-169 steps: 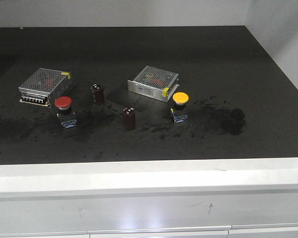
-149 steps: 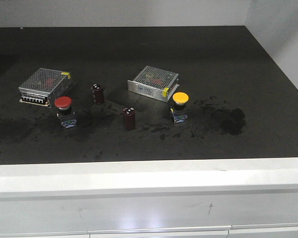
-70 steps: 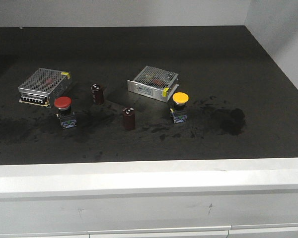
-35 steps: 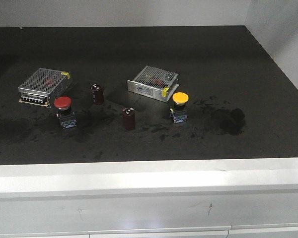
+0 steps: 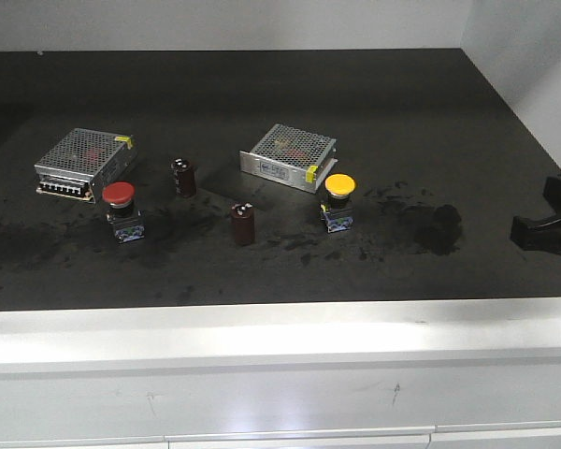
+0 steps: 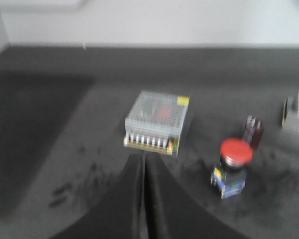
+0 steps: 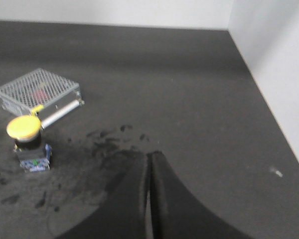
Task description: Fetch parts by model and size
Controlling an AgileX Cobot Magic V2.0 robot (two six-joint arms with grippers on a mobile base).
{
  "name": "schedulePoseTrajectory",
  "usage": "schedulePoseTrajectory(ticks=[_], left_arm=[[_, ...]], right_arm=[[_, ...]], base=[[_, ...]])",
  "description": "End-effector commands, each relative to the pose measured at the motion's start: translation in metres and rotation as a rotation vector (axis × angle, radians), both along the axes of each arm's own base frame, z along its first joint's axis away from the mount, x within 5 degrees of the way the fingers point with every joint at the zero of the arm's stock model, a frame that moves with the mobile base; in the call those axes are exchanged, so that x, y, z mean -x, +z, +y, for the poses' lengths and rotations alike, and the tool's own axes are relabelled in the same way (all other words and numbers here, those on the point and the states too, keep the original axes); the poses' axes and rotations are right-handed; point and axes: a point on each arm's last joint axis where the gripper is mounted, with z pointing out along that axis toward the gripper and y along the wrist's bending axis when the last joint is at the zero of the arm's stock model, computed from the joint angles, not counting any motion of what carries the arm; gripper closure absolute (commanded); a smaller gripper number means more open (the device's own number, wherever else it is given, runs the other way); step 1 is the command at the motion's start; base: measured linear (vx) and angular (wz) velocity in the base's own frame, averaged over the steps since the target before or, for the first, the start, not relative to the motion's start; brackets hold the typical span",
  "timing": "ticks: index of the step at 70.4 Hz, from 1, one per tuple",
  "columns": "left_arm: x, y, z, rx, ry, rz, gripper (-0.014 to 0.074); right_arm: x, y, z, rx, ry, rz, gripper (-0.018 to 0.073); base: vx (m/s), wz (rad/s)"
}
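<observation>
**Exterior front-facing view: black worktop with six items, both grippers closed and empty**

A wide matte black worktop (image 5: 290,84) fills a pale recess. A light back wall (image 5: 224,23) stands behind it and a light side wall (image 5: 533,56) rises on the right. A white cabinet front (image 5: 280,355) runs below the near edge. The worktop is scuffed with dark smears. The heaviest is a round blotch (image 5: 438,227) towards the right.

The left gripper (image 6: 143,157) has its two black fingers pressed together, with only a hairline seam between them, and holds nothing. Its wrist view is blurred. Straight ahead of these jaws a silver mesh-topped box (image 6: 158,123) lies flat on the worktop. The red-capped switch (image 6: 231,167) stands upright ahead and to the right of the jaws, apart from them. A maroon cylinder (image 6: 252,132) stands just behind it.

The right gripper (image 7: 150,155) is likewise closed to a thin seam and empty, its tips to the right of the smeared patch. The yellow-capped switch (image 7: 27,142) stands upright ahead and well to the left of these jaws. A second mesh-topped box (image 7: 37,92) lies just beyond the switch. In the front view, a second maroon cylinder (image 5: 243,224) stands between the two switches.
</observation>
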Motion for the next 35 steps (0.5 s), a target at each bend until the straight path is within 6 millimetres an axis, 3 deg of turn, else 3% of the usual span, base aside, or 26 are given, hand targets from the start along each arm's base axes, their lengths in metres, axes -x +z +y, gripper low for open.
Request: schedulePoseTrajectory(ticks=[1,21,35], left_arm=[[-0.005,0.014,0.000,0.012,0.001,-0.083,0.0603],[-0.006,0.009,0.000,0.014,0.001,-0.039,0.0561],[-0.005,0.006,0.000,0.014,0.001,0.004,0.0372]], right_arm=[[-0.008,0.014,0.000,-0.006,-0.001,-0.080,0.0569],[-0.009,0.010,-0.001,0.011,-0.005,0.010,0.0523],[-0.011,0.016,-0.001,0.015,-0.011,0.048,0.0319]], base=[[0.00,0.00],[0.00,0.00],[0.00,0.00]])
